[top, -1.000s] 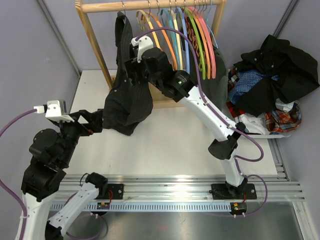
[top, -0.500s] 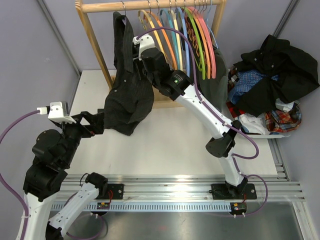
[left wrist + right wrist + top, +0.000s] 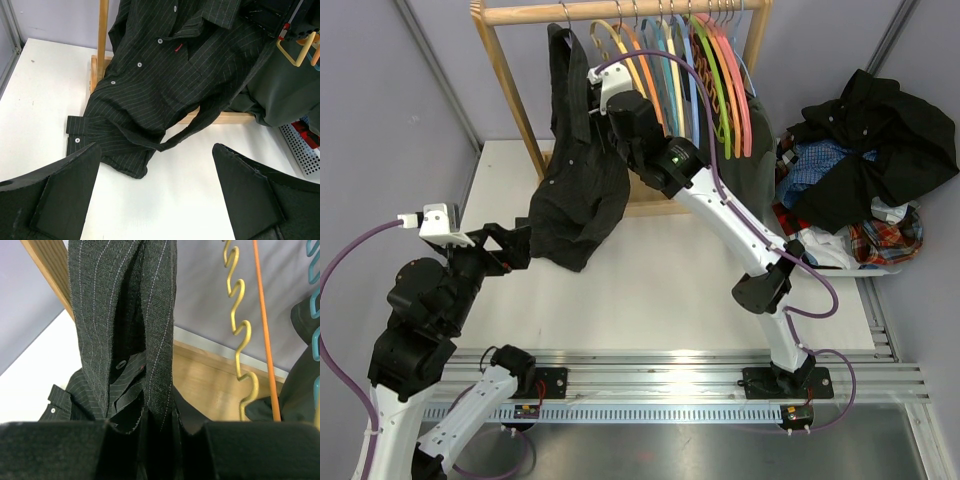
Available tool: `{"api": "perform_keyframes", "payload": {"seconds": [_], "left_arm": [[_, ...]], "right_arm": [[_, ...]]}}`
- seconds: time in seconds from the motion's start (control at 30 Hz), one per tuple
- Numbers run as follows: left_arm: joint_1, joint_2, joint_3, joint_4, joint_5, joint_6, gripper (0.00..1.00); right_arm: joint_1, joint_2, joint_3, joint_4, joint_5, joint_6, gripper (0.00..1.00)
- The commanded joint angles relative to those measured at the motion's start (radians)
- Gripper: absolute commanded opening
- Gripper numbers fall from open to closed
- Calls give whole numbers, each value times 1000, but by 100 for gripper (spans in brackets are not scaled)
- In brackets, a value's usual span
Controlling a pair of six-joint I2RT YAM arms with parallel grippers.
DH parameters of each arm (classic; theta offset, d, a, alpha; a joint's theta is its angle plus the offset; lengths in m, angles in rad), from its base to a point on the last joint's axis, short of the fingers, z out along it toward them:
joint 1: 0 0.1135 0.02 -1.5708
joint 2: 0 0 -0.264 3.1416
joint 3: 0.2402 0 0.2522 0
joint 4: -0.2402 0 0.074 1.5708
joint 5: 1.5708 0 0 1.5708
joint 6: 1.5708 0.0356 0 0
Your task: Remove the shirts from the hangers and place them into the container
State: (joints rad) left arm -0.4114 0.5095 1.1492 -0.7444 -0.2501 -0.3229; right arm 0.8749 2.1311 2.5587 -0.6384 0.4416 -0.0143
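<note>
A dark charcoal pinstriped shirt hangs at the left end of the rail, its lower part bunched on the table. My right gripper is up at its shoulder, shut on a fold of the pinstriped cloth that runs down between the fingers. My left gripper stands open just off the shirt's lower edge, with the shirt ahead of its fingers and only bare table between them. Coloured hangers hang empty on the rail. The container at the right holds a black shirt and a blue checked shirt.
The wooden rail frame stands at the back of the white table. A yellow hanger and an orange hanger hang right beside my right gripper. A dark garment hangs behind the hangers. Grey walls close in on both sides.
My right gripper has shut on the pinstriped shirt's upper fold and moved slightly up towards the rail. The left arm has edged a little nearer the shirt's hem, still open.
</note>
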Motion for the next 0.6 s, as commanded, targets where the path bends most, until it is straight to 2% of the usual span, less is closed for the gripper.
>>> {"api": "perform_keyframes", "payload": {"seconds": [0.0, 0.13, 0.33, 0.47, 0.57], "left_arm": [[-3, -5, -5, 25, 29, -7, 96], [-3, -16, -12, 17, 34, -11, 96], [-3, -25, -19, 4, 38, -15, 96], [-3, -28, -19, -3, 38, -16, 96], [-3, -22, -17, -6, 38, -18, 95]], "right_arm": [[-25, -17, 37, 68, -30, 5, 0], [-25, -62, 18, 135, -102, -27, 0], [-24, -131, 46, 370, -138, -120, 0], [-25, -96, 165, 388, -130, -161, 0], [-25, -140, 109, 451, -136, -171, 0]]}}
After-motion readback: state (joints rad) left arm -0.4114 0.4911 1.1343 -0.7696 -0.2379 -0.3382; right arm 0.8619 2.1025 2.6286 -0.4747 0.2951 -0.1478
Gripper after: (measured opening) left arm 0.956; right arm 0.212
